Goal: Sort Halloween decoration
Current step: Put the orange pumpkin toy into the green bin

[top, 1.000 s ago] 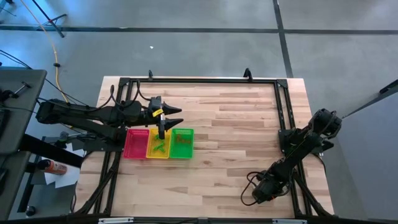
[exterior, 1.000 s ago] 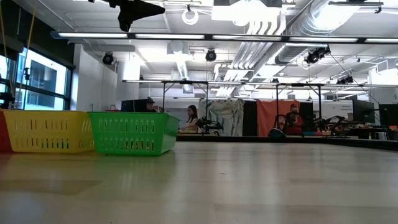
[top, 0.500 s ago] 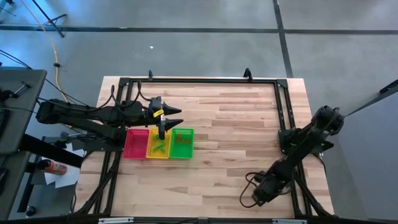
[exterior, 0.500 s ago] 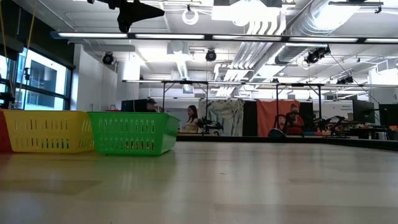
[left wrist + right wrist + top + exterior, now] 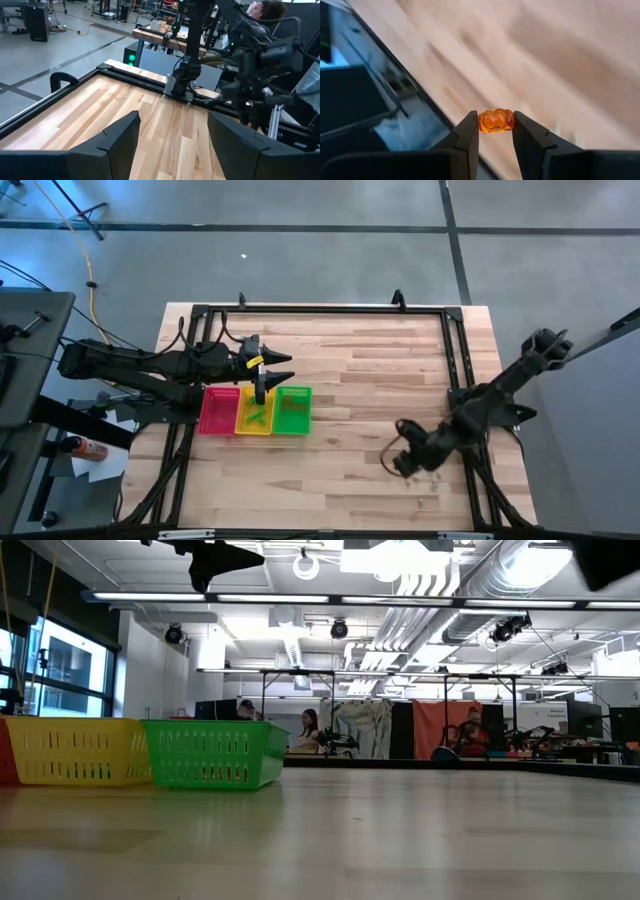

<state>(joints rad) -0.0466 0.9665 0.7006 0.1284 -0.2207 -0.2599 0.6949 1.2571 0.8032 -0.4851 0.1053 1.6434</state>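
A tiny orange Halloween decoration [image 5: 496, 121] sits between the fingertips of my right gripper [image 5: 496, 129], which is shut on it. In the high view my right gripper [image 5: 400, 461] hangs above the table's near right part. My left gripper [image 5: 288, 367] waits open in the air above the far side of the trays, with nothing between its fingers [image 5: 122, 142]. Green trinkets [image 5: 258, 418] lie in the yellow tray [image 5: 243, 412], and orange ones [image 5: 292, 406] in the green tray [image 5: 305, 412]. A red tray [image 5: 213, 411] stands to their left. My right gripper pinches the orange trinket's two opposite sides [image 5: 482, 121] between its two fingertips [image 5: 470, 127], only at their free ends. The fingers slant down toward the table. The trinket is lifted clear of the wood.
The three trays stand side by side on the table's left half; in the low view the yellow [image 5: 75, 750] and green [image 5: 210, 753] ones show at the left. A black frame [image 5: 455, 350] runs along the table's edges. Bare wood [image 5: 370, 400] lies between the arms.
My right gripper has risen from the table's near right corner and gone a little toward the far edge and the left, rolling and tipping its wrist as it went. It has stayed shut. Its arm now shows at the low view's top right.
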